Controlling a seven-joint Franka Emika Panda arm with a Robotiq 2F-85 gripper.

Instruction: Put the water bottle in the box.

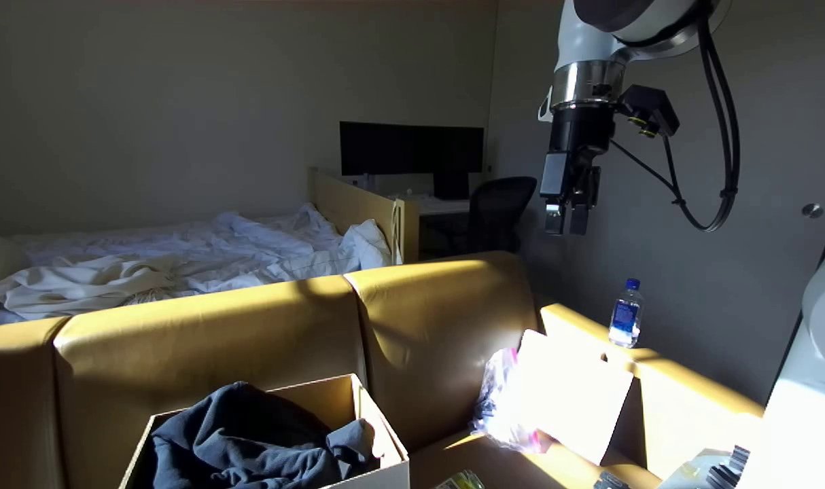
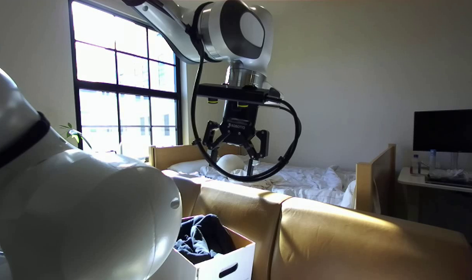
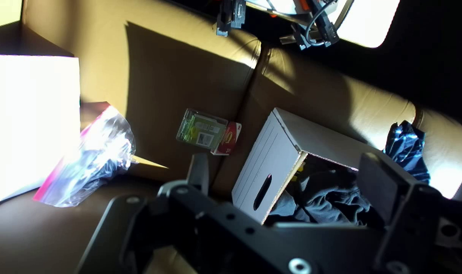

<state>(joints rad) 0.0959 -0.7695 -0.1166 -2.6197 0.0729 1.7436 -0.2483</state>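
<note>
The Robotiq gripper (image 1: 567,221) hangs with its jaws spread wide. Below it, the water bottle (image 1: 625,318) stands upright on the sofa armrest (image 1: 579,333), a white panel (image 1: 569,397) sloping between it and a zip bag (image 1: 498,390). Also lower than the gripper sit a blister pack (image 3: 206,131) and the cardboard box (image 3: 322,133), holding dark fabric (image 3: 326,196).

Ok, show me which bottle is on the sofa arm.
The blue-labelled water bottle, upright in an exterior view: it stands on the sofa arm, while two other bottles stand on the desk.
</note>
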